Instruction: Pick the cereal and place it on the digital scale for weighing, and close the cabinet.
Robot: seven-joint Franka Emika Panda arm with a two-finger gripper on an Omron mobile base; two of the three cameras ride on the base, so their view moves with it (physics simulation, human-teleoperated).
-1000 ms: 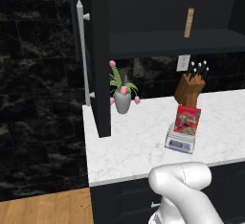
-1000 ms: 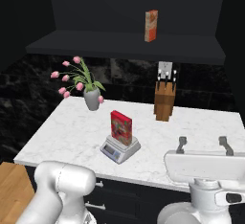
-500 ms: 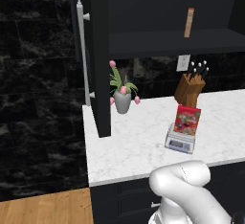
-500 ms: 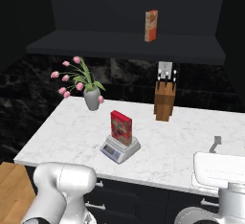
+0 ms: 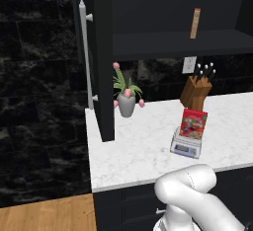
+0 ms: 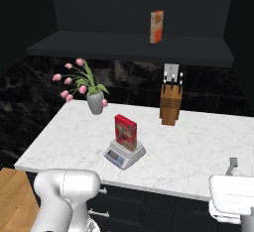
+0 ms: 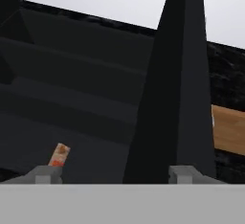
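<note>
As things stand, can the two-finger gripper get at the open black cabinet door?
Probably yes: the two-finger gripper faces the open black cabinet door's edge, nothing between, jaws apart and empty.

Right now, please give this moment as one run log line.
red cereal box: upright on silver-grey digital scale | black wall cabinet door: open | gripper: jaws apart, holding nothing, facing cabinet | remaining: close cabinet

Dim rendered scene, dark cabinet [image 5: 104,52] interior, bright white counter [image 6: 198,146], soft shadows, coarse low-resolution edges
</note>
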